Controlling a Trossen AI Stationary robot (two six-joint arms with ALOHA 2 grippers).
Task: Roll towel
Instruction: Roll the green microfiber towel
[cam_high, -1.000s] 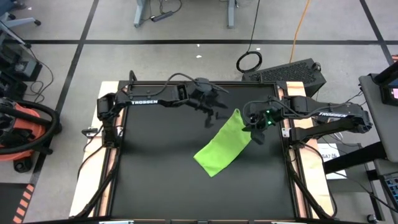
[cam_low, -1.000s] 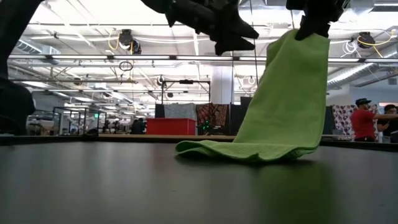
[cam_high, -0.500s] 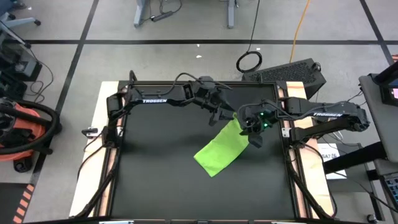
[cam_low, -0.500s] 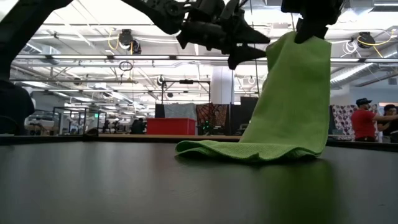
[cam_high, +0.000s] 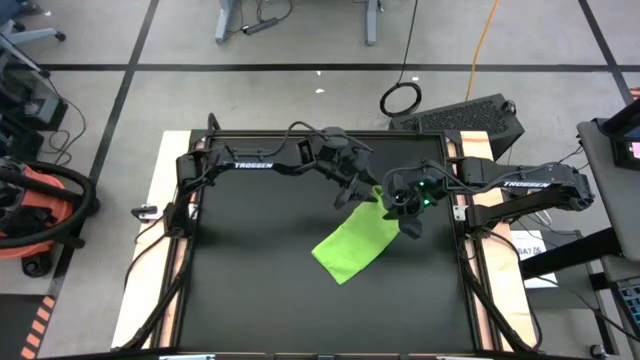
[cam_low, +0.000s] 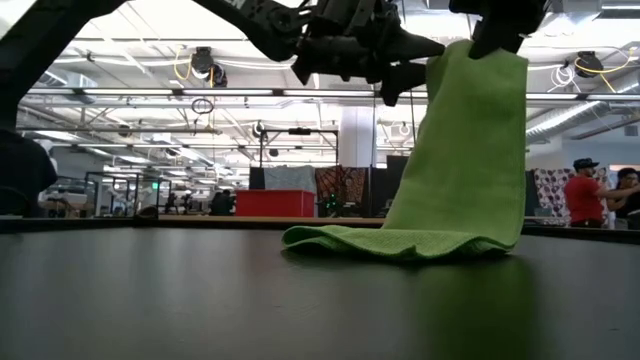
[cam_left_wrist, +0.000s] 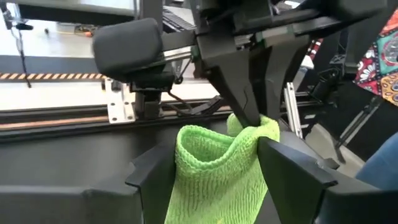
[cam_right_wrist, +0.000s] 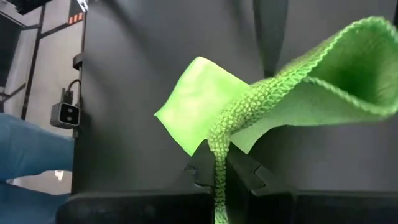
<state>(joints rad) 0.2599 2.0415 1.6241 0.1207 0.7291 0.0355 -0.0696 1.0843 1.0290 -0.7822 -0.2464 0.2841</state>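
The lime-green towel (cam_high: 350, 243) has its lower end on the black mat (cam_high: 260, 290) and its far end raised. My right gripper (cam_high: 400, 203) is above the mat's far right part, shut on that raised end. My left gripper (cam_high: 362, 195) is open beside it. In the left wrist view its two fingers (cam_left_wrist: 149, 174) stand on either side of the towel's raised top edge (cam_left_wrist: 211, 143). The low view shows the towel (cam_low: 465, 150) hanging steeply from my right gripper (cam_low: 495, 40). My right gripper pinches the towel's raised end at its top edge (cam_right_wrist: 217, 155) between its two fingers, coming from above and pointing down. The towel hangs below it, slanting down to its lower end (cam_low: 400, 242), which lies nearly flat on the mat. My left gripper has its open fingers around the same top edge (cam_left_wrist: 249, 143); I cannot tell whether they touch it.
The mat is bare around the towel, with wide room toward the near and left edges. Wooden table borders (cam_high: 150, 280) run along both sides. People (cam_low: 585, 195) stand in the room far behind the table.
My left gripper has moved toward the table's right edge and up to the towel's raised end, and its open fingers now straddle the top edge. My right gripper has kept its hold on the towel, whose lower end has stayed on the mat.
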